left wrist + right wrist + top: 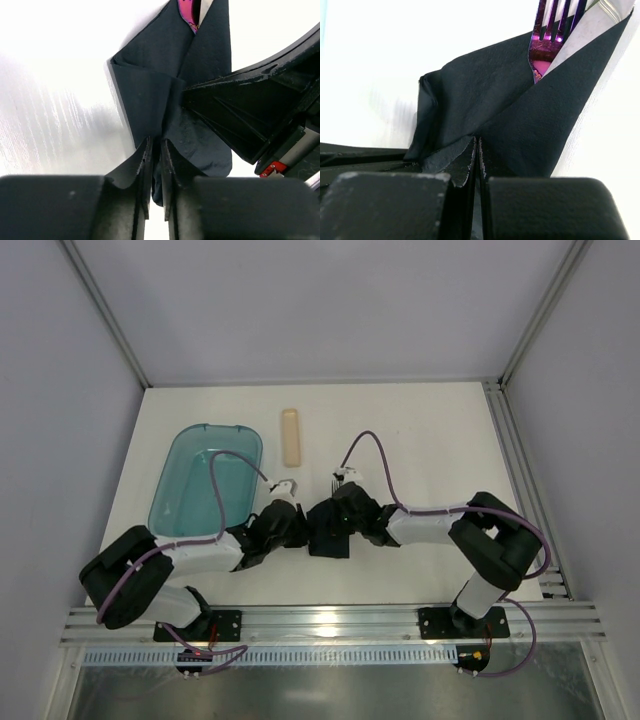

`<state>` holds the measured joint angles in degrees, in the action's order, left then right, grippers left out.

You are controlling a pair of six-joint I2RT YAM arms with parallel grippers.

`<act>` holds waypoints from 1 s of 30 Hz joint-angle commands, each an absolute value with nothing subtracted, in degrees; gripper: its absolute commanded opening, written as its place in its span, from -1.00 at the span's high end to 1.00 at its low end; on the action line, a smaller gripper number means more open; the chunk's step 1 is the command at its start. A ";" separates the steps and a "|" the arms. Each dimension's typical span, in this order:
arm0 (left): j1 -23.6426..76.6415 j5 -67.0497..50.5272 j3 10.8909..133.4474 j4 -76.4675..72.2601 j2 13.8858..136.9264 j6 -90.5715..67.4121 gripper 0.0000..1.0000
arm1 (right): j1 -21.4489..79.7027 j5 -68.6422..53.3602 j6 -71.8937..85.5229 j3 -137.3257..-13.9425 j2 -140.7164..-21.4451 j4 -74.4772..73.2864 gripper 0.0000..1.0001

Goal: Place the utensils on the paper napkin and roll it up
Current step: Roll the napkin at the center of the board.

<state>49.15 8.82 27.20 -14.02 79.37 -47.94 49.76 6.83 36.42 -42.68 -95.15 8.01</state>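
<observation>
The paper napkin (165, 75) lies folded on the white table (430, 440), its 2 side flaps crossed over each other so that it narrows to a pocket. Both arms meet over it.

The left gripper (156, 145) is clamped on the napkin's left edge: its 2 fingers stand almost together, with a fold of the dark paper pinched in the thin slit between them. The right gripper (476, 142) comes at the napkin from the opposite side, and its fingers are likewise pressed together on a raised crease of the paper. In the left wrist view its black fingers lie across the napkin's right flap, touching it.

A fork (550, 40) sits tucked inside the napkin. Only its 4 tines and neck stick out past the far end of the fold, where the 2 flaps part, and the metal glints pink and purple. Just beside the fork, at the napkin's far right corner, a sliver of silvery metal (609, 9) shows; it may be a 2nd utensil, but too little of it is visible to say which.

A translucent teal plastic tub (180, 495) stands to the left of the napkin, clear of it. A tan oblong block (290, 436) lies beyond the napkin, well apart from it.
</observation>
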 commanded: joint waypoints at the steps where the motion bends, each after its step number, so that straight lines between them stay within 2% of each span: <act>1: 49.31 8.35 29.09 -16.35 77.26 -45.88 0.77 | 50.01 6.59 38.05 -39.64 -94.31 9.57 0.92; 2: 49.39 7.31 29.27 -16.61 77.26 -45.70 0.90 | 50.01 6.77 38.14 -39.03 -94.05 11.49 0.92; 4: 49.31 5.98 29.36 -17.57 77.08 -44.92 0.99 | 50.01 6.85 38.49 -37.19 -93.17 13.44 0.92; 13: 50.62 4.04 30.94 -20.03 77.52 -45.09 0.99 | 50.01 5.71 41.57 -31.38 -93.86 25.31 0.92; 30: 51.42 1.94 34.10 -20.92 80.68 -43.77 1.00 | 50.01 5.80 43.77 -29.53 -94.39 28.91 0.92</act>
<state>51.07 2.79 31.77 -17.02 79.96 -45.23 49.76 5.82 42.96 -30.87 -93.27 27.62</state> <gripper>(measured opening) 0.011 0.039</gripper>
